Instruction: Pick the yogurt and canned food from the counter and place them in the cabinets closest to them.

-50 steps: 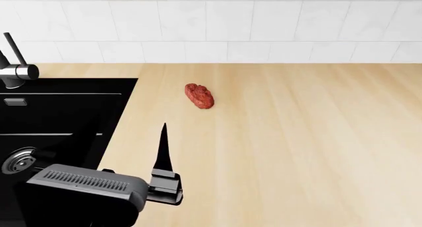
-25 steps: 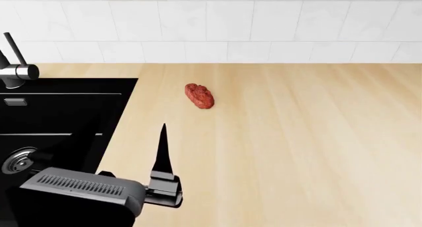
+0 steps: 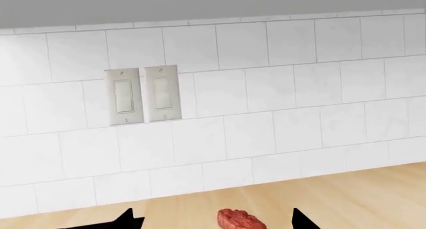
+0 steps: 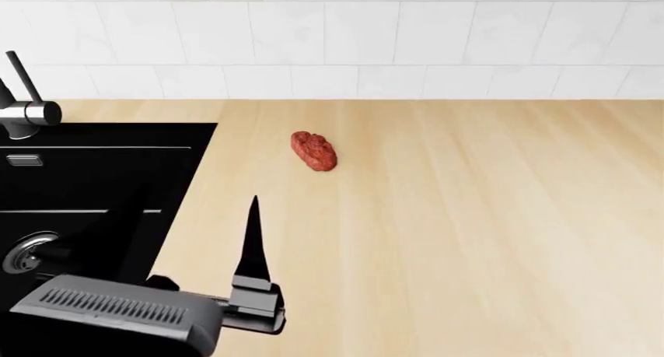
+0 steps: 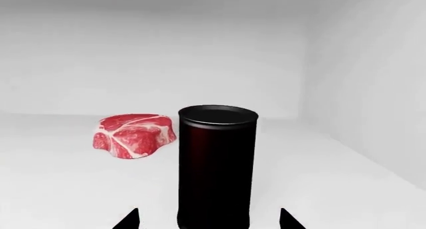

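Observation:
The canned food (image 5: 217,164), a slim black can with a dark round top, stands upright on the white floor of a cabinet (image 5: 346,179). My right gripper (image 5: 208,221) is open, one fingertip on each side of the can with a gap to it on both sides. The right gripper does not show in the head view. My left gripper (image 4: 253,240) hovers over the beige counter (image 4: 467,217) beside the sink, open and holding nothing (image 3: 213,221). The yogurt is out of view.
A red lump of meat (image 4: 314,150) lies on the counter ahead of the left gripper (image 3: 241,220). A black sink (image 4: 93,186) with a faucet (image 4: 21,108) is at the left. Another cut of meat (image 5: 133,134) lies in the cabinet behind the can. Wall switches (image 3: 143,95) sit on the tiled backsplash.
In the head view the left arm has drawn back slightly toward me and to the left. The meat on the counter has not moved.

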Controlling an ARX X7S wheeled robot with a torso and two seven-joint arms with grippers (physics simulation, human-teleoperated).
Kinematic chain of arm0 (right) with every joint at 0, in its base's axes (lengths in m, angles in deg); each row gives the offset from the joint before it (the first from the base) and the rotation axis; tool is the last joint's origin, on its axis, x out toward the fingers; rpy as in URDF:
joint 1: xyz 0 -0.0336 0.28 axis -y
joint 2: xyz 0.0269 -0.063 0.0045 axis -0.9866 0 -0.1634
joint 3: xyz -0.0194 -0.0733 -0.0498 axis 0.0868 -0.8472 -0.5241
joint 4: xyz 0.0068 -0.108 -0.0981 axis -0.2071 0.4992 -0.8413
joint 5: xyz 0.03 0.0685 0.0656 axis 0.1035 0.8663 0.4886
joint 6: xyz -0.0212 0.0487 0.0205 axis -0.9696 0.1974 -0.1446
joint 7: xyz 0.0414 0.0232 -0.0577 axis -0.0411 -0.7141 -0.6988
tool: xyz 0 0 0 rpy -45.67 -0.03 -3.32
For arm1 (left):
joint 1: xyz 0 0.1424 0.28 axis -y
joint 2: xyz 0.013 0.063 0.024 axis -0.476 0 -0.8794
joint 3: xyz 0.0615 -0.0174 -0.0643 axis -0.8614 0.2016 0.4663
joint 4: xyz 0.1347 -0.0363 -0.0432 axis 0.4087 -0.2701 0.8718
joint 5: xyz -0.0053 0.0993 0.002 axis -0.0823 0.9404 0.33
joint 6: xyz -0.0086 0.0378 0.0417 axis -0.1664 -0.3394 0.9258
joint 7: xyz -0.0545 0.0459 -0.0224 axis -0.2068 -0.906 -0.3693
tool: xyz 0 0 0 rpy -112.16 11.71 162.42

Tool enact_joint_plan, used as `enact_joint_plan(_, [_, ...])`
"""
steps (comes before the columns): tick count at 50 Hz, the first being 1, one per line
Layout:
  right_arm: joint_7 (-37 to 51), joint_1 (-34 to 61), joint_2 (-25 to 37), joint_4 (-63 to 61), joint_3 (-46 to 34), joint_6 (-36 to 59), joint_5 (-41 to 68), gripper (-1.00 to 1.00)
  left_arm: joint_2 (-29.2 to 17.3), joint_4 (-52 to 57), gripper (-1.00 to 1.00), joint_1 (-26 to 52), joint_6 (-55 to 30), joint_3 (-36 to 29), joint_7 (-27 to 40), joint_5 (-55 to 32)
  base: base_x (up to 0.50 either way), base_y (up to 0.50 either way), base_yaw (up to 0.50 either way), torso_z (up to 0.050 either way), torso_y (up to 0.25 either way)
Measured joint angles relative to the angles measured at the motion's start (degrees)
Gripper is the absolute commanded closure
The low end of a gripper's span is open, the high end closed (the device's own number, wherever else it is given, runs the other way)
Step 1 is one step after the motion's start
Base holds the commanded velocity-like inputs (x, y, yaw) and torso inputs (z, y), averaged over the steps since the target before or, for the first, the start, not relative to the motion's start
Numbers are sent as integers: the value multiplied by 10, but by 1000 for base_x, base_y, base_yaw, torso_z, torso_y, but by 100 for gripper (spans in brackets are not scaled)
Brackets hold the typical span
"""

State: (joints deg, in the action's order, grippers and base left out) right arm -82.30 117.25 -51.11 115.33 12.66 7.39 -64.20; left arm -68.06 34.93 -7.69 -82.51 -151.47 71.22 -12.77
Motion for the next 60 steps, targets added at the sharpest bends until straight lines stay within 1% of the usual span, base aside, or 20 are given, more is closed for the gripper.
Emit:
enact_joint_plan(5, [12, 0, 3, -27, 20, 31, 22, -100, -1, 2, -100, 33, 12, -40, 19, 3, 0, 0, 0, 0, 0])
enact_joint_plan(8, [70, -1, 21, -48, 9, 44, 94, -100, 0, 3, -100, 58, 22, -72, 32, 5, 0, 0, 0, 0, 0])
enact_joint_plan(17, [311, -4, 90, -125, -52, 64, 418, -100, 2, 5, -100, 144, 66, -187, 76, 20, 0, 0, 0, 0, 0])
enact_joint_plan(25, [581, -29, 138, -193, -72, 57, 758, -100, -5, 5, -100, 194, 102, -260, 95, 37, 0, 0, 0, 0, 0])
enact_joint_plan(28, [671, -43, 158, -228, -84, 37, 877, -100, -8, 5, -100, 206, 112, -280, 99, 44, 0, 0, 0, 0, 0])
enact_joint_plan(31, [739, -56, 185, -273, -106, 3, 981, -100, -11, 6, -100, 214, 120, -296, 102, 50, 0, 0, 0, 0, 0])
enact_joint_plan(37, [828, -85, 250, -378, -154, -85, 1139, -100, -17, 6, -100, 225, 133, -320, 106, 62, 0, 0, 0, 0, 0])
enact_joint_plan(42, [869, -117, 304, -478, -185, -168, 1229, -100, -21, 6, -100, 228, 141, -331, 108, 69, 0, 0, 0, 0, 0])
enact_joint_plan(47, [893, -163, 356, -584, -205, -245, 1279, -100, -25, 6, -100, 230, 146, -336, 109, 73, 0, 0, 0, 0, 0])
enact_joint_plan(53, [905, -233, 410, -698, -213, -317, 1302, -100, -28, 6, -100, 228, 145, -333, 110, 74, 0, 0, 0, 0, 0])
enact_joint_plan(60, [908, -322, 455, -805, -216, -378, 1294, -100, -31, 6, -100, 219, 140, -319, 110, 73, 0, 0, 0, 0, 0])
